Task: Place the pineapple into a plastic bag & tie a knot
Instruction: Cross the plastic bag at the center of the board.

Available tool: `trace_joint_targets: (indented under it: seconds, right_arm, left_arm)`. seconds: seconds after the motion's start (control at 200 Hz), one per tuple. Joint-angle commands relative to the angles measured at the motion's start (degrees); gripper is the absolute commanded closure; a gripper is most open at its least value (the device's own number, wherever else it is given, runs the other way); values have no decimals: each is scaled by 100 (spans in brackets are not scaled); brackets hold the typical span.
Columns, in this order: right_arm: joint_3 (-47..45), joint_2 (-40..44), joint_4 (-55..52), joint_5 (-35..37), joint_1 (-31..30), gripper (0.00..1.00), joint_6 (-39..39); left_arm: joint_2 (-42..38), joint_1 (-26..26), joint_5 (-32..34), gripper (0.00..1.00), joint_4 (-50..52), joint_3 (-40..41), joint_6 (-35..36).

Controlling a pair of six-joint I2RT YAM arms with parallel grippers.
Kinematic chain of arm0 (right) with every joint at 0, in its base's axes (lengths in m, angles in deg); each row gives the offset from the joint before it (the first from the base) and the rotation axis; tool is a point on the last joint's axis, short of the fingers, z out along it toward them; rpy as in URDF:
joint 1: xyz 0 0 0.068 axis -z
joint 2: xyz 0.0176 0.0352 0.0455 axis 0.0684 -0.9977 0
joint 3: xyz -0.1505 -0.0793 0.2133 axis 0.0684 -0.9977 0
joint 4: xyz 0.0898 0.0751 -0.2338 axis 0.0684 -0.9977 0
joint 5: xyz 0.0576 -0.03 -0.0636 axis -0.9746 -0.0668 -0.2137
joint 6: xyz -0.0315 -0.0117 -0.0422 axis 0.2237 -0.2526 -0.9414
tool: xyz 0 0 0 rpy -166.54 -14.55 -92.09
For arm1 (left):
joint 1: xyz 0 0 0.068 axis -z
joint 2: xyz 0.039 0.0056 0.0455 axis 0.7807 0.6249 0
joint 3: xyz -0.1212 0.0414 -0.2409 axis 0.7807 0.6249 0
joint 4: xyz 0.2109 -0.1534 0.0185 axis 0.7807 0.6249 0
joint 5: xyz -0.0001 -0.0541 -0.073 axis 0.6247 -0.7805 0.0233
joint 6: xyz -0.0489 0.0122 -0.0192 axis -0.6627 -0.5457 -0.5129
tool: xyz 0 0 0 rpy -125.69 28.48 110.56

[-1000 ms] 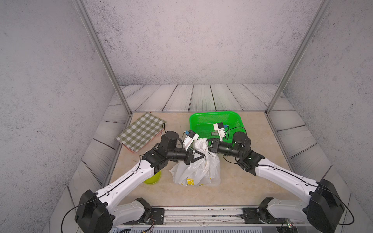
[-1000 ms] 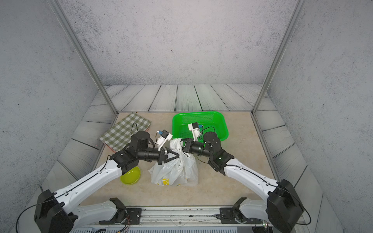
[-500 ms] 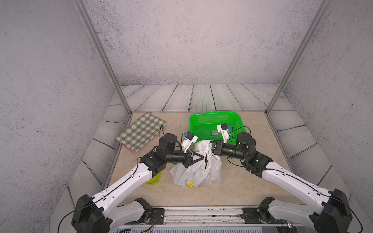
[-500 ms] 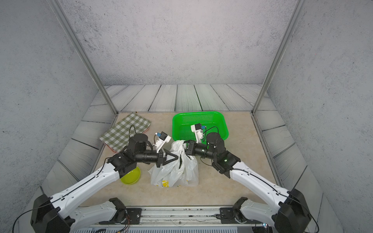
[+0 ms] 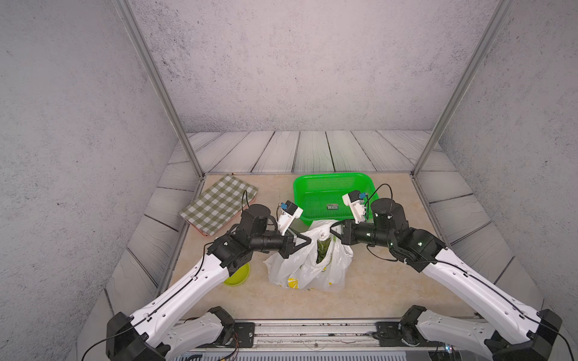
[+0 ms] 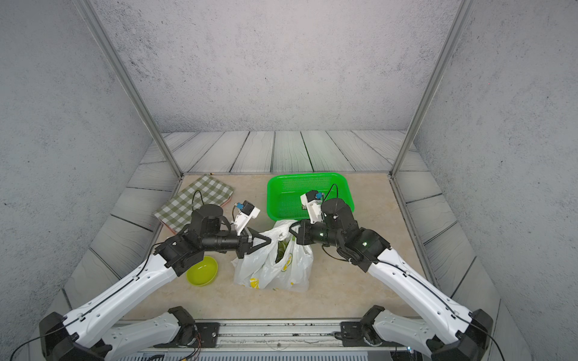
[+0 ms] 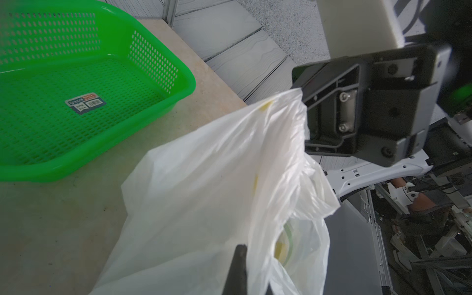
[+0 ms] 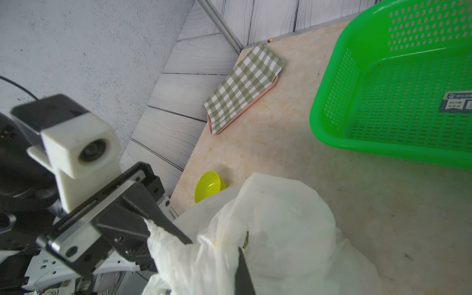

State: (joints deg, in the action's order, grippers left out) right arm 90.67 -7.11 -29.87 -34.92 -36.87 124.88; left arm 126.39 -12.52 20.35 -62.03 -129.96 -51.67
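The plastic bag stands crumpled at mid-table, white with yellow lemon prints, its mouth gaping upward. Green pineapple leaves show inside it; the fruit's body is hidden by the plastic. My left gripper is shut on the bag's left handle, and a white strip of plastic runs out between its fingers. My right gripper is shut on the right handle at the bag's top. The two grippers face each other across the mouth. No knot is in view.
A green mesh basket with only a label in it stands just behind the bag. A checked cloth lies at the back left. A yellow-green bowl sits under my left arm, close to the bag.
The two grippers have drawn apart, the right one farther to the right. The bag's mouth has been pulled wider, and the green leaves now show inside.
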Motion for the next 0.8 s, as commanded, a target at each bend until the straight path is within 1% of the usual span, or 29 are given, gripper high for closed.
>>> trace_joint_targets:
  seconds: [0.0,0.06,0.11,0.165,0.235,0.425,0.58,0.676,0.736,0.796]
  right_arm:
    - [409,79,-635,-165,54,100,-166]
    - [518,70,-748,-254,54,100,-157]
    - [619,38,-853,-311,52,100,-152]
    - [737,-22,-969,-361,50,100,-157]
    - [844,-99,-1037,-505,48,100,-161]
    - [948,-292,-981,-985,54,100,-132]
    - [965,-399,-1012,-1314,54,100,-289]
    - [940,-446,-987,-1538,51,100,-346]
    - [921,-479,-956,-1654,53,100,-361]
    - [930,-518,-1008,-1667,54,100,-403]
  left_arm:
    - [85,30,124,80,579,-306,305]
    - [111,29,28,64,633,-374,392]
    - [110,30,-97,54,643,-409,440]
    - [141,38,-256,47,665,-486,514]
    - [203,48,-331,43,786,-621,654]
    - [461,98,-179,39,1007,-847,997]
    - [688,118,213,38,939,-956,1120]
    - [811,127,223,38,728,-965,1109]
    - [881,127,216,42,607,-971,1087]
    - [949,127,179,53,500,-982,1069]
